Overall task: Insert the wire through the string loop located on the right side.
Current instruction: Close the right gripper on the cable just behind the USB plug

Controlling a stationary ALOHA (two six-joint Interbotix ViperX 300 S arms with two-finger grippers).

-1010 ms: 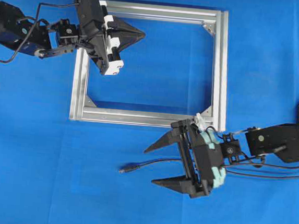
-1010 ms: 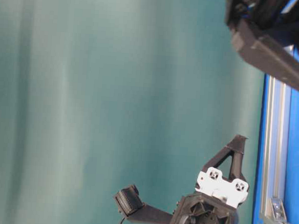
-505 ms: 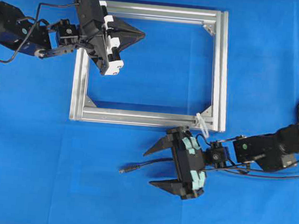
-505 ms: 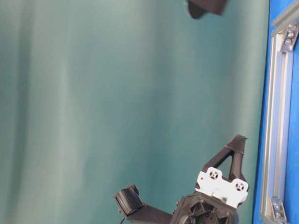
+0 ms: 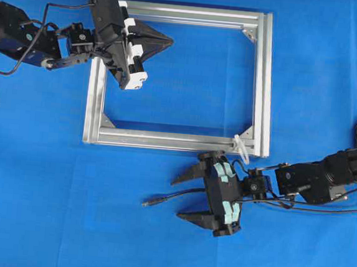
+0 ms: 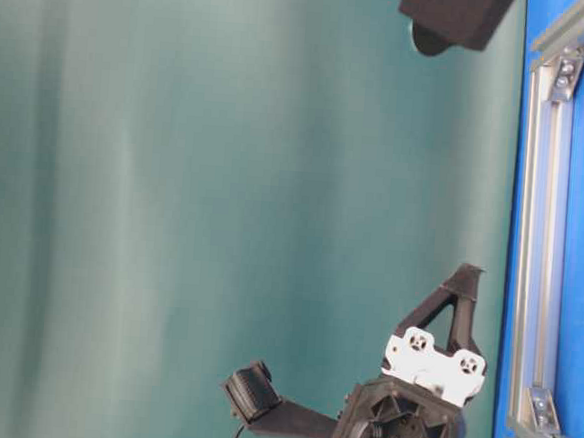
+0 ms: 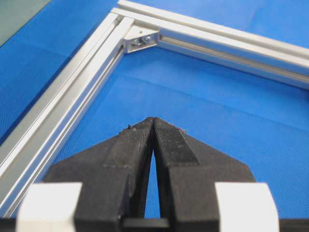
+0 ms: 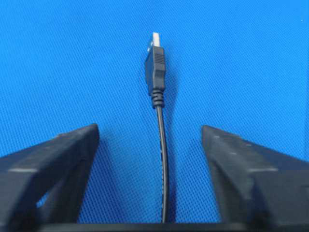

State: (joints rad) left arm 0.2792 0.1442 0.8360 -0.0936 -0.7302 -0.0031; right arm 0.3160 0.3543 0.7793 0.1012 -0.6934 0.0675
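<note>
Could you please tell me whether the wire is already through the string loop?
Not yet: the wire lies on the cloth between the right gripper fingers, apart from the string loop.

- A robotics lab bench is showing here: a plain blue cloth (image 5: 49, 178) is covering the whole table.
- An aluminium frame (image 5: 263, 78) is lying flat on it.
- A teal backdrop curtain (image 6: 175, 171) is hanging behind, closing off the workspace.

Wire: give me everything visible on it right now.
The wire is a thin black cable lying flat on the blue cloth. Its tip is a black moulded plug with a ribbed strain relief and a small silvery metal end. It runs lengthwise between the right gripper's fingers, with a gap to each. Nothing grips it.
</note>
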